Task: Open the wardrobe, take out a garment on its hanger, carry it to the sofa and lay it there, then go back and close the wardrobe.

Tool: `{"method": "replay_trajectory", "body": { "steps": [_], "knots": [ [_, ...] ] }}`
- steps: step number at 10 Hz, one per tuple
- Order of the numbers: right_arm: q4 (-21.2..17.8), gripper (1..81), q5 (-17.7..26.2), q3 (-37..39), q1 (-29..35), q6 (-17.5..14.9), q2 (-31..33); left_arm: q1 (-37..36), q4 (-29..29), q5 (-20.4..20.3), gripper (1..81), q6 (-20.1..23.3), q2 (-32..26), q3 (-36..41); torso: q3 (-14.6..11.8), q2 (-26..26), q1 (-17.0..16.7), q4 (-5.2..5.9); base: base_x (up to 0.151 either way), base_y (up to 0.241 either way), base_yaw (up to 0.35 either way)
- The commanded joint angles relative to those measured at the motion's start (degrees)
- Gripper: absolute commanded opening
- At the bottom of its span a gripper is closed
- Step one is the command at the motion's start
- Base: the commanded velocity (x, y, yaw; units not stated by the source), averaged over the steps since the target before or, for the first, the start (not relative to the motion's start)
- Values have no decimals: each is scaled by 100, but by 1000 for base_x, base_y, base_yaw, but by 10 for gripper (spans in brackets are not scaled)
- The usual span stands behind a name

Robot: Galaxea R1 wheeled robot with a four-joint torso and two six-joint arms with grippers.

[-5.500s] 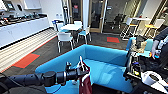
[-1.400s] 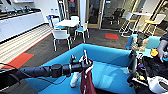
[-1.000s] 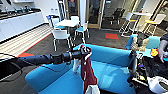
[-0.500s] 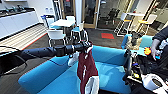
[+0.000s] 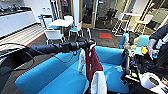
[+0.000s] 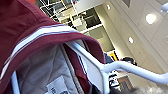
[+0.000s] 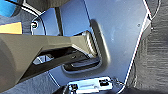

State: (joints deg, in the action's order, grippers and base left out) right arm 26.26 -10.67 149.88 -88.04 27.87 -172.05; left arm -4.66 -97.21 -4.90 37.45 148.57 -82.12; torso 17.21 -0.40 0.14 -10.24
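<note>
Left gripper point(image 5: 88, 45) clenched on hanger point(image 6: 105, 67); garment point(image 5: 93, 65) hangs below (over sofa point(image 5: 60, 72)).

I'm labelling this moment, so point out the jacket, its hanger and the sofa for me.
garment point(image 5: 93, 63), head view, on the maroon front panel.
hanger point(image 6: 130, 67), left wrist view, on the white arm leading toward the hook.
sofa point(image 5: 53, 72), head view, on the blue seat left of the jacket.
</note>
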Motion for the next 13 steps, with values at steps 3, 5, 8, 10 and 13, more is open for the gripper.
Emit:
{"method": "replay_trajectory", "body": {
  "steps": [3, 5, 8, 10, 13],
  "knots": [
    [72, 811, 451, -13, 133, -27, -25, -1507, -246, 789, 10, 122, 287, -1401, 0, 0, 0, 0, 0, 0, 0],
    [72, 811, 469, -13, 141, -27, -25, -1411, -281, 842, 10, 122, 543, -2001, 0, 0, 0, 0, 0, 0, 0],
    [64, 811, 460, 22, 115, -18, -34, -1016, -211, 850, 10, 122, 895, -2687, 2, 2, 2, 0, 0, 0, 0],
    [64, 811, 460, 22, 124, -18, -43, -612, -176, 842, 10, 131, 886, -2933, 2, 2, 2, 211, 0, 0, 0],
    [64, 811, 451, 31, 115, -18, -60, 48, -167, 832, 10, 193, 1008, -3466, 2, 2, 2, 592, 0, 0, 0]
  ]
}}
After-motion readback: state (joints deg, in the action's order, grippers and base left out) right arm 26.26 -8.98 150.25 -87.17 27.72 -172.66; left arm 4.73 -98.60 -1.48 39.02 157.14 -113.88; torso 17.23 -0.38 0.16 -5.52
